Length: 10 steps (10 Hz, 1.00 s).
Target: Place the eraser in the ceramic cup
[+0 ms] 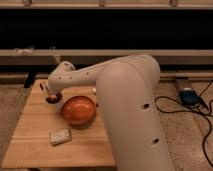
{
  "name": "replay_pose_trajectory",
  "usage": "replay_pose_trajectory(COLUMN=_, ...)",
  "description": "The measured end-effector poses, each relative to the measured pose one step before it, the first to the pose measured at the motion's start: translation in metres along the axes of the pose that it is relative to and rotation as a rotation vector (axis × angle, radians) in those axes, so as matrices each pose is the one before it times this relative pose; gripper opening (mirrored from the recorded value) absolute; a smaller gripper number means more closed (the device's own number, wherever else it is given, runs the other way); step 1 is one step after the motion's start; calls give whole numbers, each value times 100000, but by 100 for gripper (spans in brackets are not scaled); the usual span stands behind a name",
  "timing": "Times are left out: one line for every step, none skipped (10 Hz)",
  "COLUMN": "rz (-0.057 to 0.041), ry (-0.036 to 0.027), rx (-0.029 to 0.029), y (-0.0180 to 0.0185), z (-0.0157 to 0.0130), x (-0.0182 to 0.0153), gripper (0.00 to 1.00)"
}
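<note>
My gripper (46, 91) is at the back left of the wooden table (30, 125), right over the spot where the ceramic cup (53, 98) stands. The gripper covers most of the cup, and only a dark rounded part of the cup shows just left of the orange bowl. A small pale block, the eraser (93, 90), lies on the table behind the bowl, close against my arm and apart from the gripper. My big white arm (125, 100) reaches in from the right and hides the right side of the table.
A wide orange bowl (78, 110) stands mid-table, next to the cup. A larger speckled grey-tan block (60, 136) lies in front of it to the left. A dark wall with rails runs behind. Cables and a blue box (189, 96) lie on the floor to the right.
</note>
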Motion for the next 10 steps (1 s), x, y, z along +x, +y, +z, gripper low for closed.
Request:
replay_pose_trajectory(rz=913, ry=703, rx=387, y=-232, z=49, x=307, gripper=61)
replay_pose_trajectory(rz=1466, ry=341, rx=471, y=-295, z=-100, x=321, gripper=72)
replay_pose_trajectory(rz=906, ry=-189, rx=593, y=-365, z=-147, x=183, gripper=77)
replay_pose_trajectory(rz=1000, ry=-459, rx=543, y=-339, z=-232, x=199, gripper=80)
replay_pose_trajectory(rz=1064, ry=-682, rx=293, y=-249, z=-286, x=167, gripper=80)
replay_pose_trajectory(rz=609, ry=-643, rx=198, y=-194, z=-241, x=41, gripper=80)
replay_pose_trajectory(rz=783, ry=-852, rx=144, y=-186, z=-303, x=57, gripper=80)
replay_pose_trajectory(rz=265, ry=-571, rx=31, y=-19, z=-153, x=-29, gripper=80)
replay_pose_trajectory(rz=319, ry=-827, rx=136, y=-60, z=-195, x=-63, gripper=80)
replay_pose_trajectory(rz=190, ry=-759, rx=109, y=-27, z=-149, x=-82, gripper=80)
